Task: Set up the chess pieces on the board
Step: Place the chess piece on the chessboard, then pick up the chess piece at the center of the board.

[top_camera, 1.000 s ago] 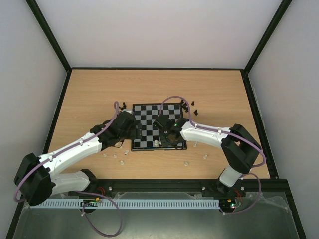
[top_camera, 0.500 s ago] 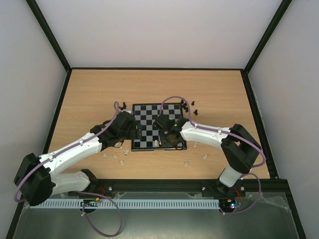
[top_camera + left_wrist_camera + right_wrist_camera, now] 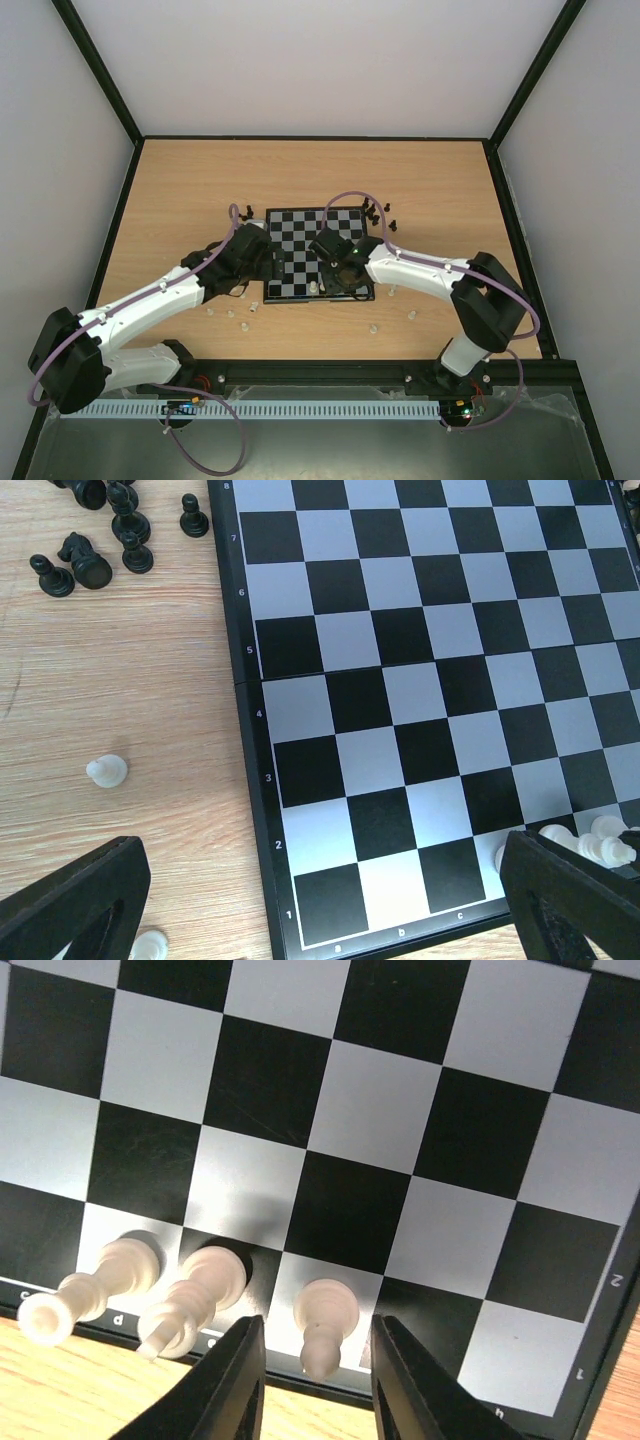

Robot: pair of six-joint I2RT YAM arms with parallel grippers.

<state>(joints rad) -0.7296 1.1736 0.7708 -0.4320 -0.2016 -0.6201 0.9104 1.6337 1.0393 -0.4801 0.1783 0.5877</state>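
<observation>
The board (image 3: 420, 680) is laid flat on the table (image 3: 130, 700), between the two arms. Along its black border the numbers 1 to 8 can be read, with the letters a, b and c on the near edge. Three white pieces (image 3: 205, 1280) are stood on the first rank, over what seem to be d, e and f. The right gripper (image 3: 318, 1328) is held slightly apart astride the third piece (image 3: 325, 1305), and neither finger touches it. The left gripper (image 3: 320, 880) is spread wide, with nothing held, over the a1 corner. Black pieces (image 3: 88, 570) are clustered on the table beside ranks 7 and 8, and stray white pieces (image 3: 106, 771) lie nearer.
</observation>
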